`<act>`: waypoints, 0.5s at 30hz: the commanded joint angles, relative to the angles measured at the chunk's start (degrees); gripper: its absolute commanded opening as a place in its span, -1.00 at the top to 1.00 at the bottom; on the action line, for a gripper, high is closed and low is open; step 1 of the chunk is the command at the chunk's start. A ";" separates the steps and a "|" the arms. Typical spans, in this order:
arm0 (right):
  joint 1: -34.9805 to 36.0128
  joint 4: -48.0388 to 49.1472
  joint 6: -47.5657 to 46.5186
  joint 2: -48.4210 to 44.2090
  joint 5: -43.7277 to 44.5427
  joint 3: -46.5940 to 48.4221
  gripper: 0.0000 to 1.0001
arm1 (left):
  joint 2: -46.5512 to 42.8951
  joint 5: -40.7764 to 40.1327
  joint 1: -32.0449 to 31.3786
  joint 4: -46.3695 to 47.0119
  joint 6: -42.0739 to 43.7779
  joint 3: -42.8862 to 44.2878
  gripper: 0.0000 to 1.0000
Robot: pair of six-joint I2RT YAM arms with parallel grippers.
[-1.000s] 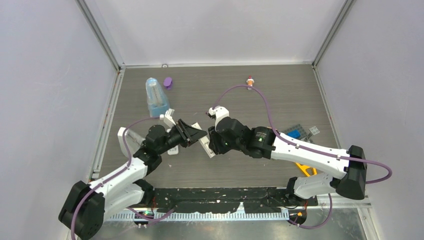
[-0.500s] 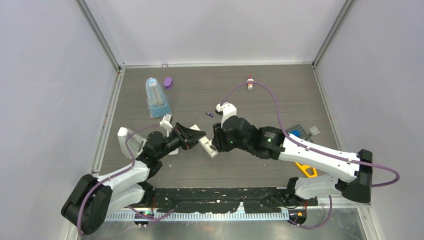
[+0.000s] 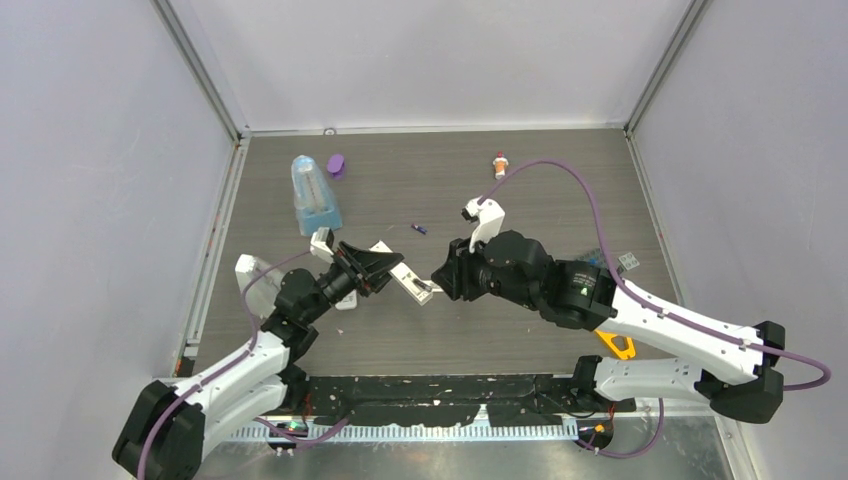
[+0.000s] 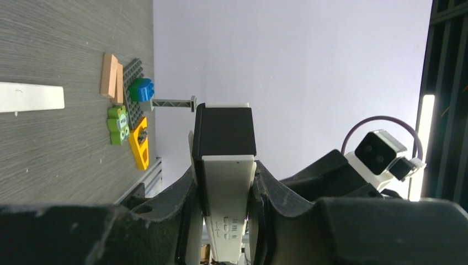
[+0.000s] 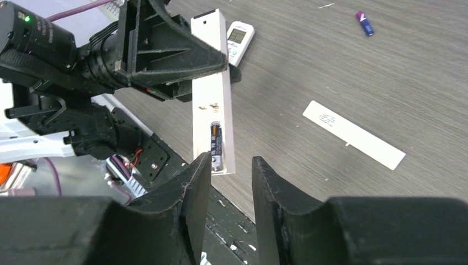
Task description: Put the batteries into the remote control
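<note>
Nearest, the right claw (image 5: 232, 165) has drawn back, its fingers apart and empty. Just beyond it, a dark battery (image 5: 216, 144) now sits in the open bay of the remote control (image 5: 212, 99), a long white bar clamped in the left claw (image 4: 226, 182). One cell appears loaded. Farther out, the purple battery (image 5: 364, 23) lies loose near the desk's (image 3: 380, 190) middle.

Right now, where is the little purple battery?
In the overhead view the purple battery lies loose on the table, just beyond the white bar in the left gripper.
</note>
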 commanded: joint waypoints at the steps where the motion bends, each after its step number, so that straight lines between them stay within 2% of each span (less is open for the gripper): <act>1: 0.12 4.49 -1.01 0.05 -4.68 -0.92 0.27 | -2.76 -2.60 0.23 -3.27 -2.41 1.27 1.00; 10: 0.25 6.45 -1.75 2.10 -9.06 -1.46 0.59 | -5.19 -3.88 0.21 -8.33 -2.82 1.67 1.00; 15: 0.27 6.35 -1.41 3.03 -9.05 -1.33 0.65 | -4.81 -3.38 0.20 -8.65 -3.34 1.86 1.00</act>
